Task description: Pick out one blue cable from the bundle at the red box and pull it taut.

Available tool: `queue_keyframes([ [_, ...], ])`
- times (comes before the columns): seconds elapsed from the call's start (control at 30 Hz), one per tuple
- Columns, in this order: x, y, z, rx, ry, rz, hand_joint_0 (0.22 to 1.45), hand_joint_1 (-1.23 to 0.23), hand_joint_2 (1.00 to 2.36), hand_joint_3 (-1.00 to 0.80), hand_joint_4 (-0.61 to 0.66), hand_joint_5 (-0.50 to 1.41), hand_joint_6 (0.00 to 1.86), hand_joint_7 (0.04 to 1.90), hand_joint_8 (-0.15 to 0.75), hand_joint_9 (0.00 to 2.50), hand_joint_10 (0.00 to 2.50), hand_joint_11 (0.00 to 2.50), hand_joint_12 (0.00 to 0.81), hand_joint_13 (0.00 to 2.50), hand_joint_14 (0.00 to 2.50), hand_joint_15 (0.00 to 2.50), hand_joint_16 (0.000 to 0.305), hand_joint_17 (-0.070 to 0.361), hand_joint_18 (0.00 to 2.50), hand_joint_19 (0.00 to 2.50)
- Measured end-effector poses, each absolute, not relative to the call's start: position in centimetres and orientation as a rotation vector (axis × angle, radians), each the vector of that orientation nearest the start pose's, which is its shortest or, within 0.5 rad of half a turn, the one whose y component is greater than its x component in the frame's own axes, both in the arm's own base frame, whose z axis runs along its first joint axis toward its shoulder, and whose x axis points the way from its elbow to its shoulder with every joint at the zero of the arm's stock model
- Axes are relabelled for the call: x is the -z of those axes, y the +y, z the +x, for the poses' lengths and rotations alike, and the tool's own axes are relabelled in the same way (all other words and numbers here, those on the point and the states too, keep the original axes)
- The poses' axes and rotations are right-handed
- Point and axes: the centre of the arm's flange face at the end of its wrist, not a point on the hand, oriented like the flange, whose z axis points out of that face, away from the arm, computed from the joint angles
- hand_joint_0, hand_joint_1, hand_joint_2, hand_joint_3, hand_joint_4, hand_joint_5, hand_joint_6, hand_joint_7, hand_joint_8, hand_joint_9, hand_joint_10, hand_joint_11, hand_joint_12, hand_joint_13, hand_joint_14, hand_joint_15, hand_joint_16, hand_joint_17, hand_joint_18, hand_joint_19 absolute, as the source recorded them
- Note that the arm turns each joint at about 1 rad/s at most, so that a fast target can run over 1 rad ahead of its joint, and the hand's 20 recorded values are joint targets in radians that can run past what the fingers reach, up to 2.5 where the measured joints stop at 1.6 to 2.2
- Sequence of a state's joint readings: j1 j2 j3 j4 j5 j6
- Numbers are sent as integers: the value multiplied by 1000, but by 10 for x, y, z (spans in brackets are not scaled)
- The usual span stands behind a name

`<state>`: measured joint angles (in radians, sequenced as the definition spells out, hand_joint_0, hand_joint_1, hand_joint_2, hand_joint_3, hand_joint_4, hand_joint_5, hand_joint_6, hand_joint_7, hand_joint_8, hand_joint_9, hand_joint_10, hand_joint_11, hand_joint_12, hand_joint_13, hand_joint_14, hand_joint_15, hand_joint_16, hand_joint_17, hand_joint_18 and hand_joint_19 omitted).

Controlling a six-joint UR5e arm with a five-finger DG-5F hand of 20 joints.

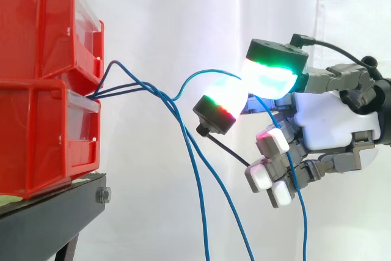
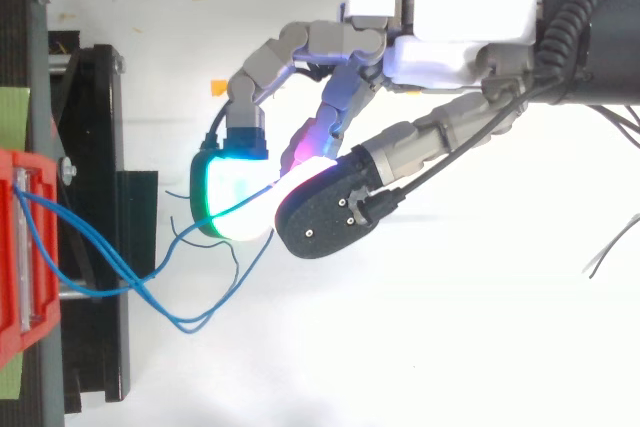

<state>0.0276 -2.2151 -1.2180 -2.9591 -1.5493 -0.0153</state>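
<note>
Side view, hand (image 1: 330,120) pinching one blue cable (image 1: 201,72) between glowing pads (image 1: 269,79) — slack (sagging) toward red box (image 1: 43,84).

The side view is taken from beside the work, level with the red bins (image 1: 36,84) at its left edge and facing the white curtain (image 1: 183,16); the hand (image 1: 330,120) is seen close, entering from the right. The top view is taken from above, looking straight down, with the bins at its left edge. The bins' front, the blue cable (image 1: 201,73) and the hand are shared by both.
</note>
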Motion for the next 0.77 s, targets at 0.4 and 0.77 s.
queue_keyframes([
  [0.4, -280, -116, 723, -1148, 1303, 1272, 620, -741, 1003, -184, -179, -36, 891, 777, 270, 1101, 21, 497, 335, 895, 17, 428, 53, 119, 834, 492],
  [0.77, -280, -116, 723, -1148, 1302, 1272, 620, -741, 1003, -184, -179, -36, 891, 776, 260, 1101, 20, 502, 338, 895, 17, 427, 53, 118, 837, 493],
])
